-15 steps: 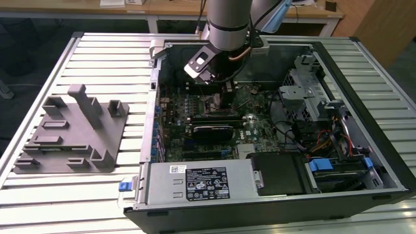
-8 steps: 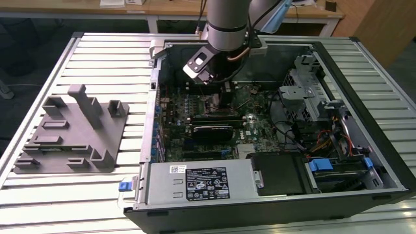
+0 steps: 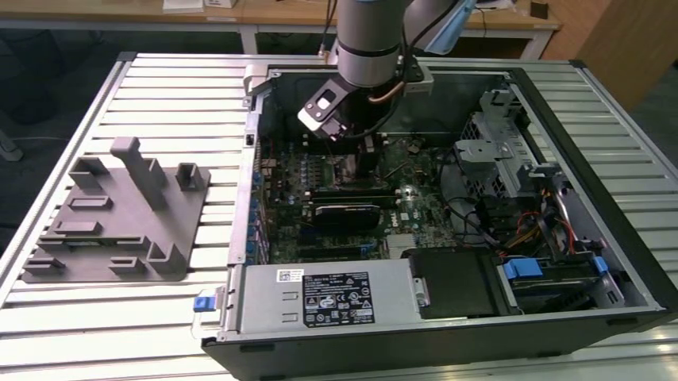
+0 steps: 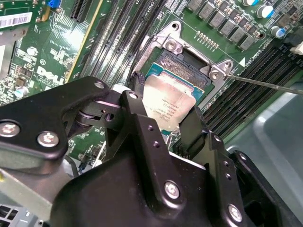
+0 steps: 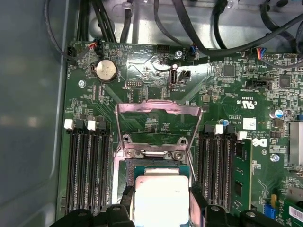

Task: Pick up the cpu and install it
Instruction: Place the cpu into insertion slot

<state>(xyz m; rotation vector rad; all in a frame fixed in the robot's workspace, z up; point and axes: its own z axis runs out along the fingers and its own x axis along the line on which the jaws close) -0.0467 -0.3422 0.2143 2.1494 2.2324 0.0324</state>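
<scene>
As jaws clamp opposite edges, cpu (image 4: 171, 101) lies between them, over socket (image 4: 183, 59).

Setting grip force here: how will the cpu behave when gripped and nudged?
Probably stiff: the cpu is a flat metal-topped square, unbent in the gripper. Likely light, being so thin. Its smooth shiny top and thin edges may let it slip or tilt over the socket.

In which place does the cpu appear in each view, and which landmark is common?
Exterior view: hidden beneath the end effector, over the motherboard.
Second wrist view: cpu gripped by the end effector, over the socket frame.
First wrist view: cpu in the same grip, next to that frame.
Shared landmark: the silver socket frame.
</scene>
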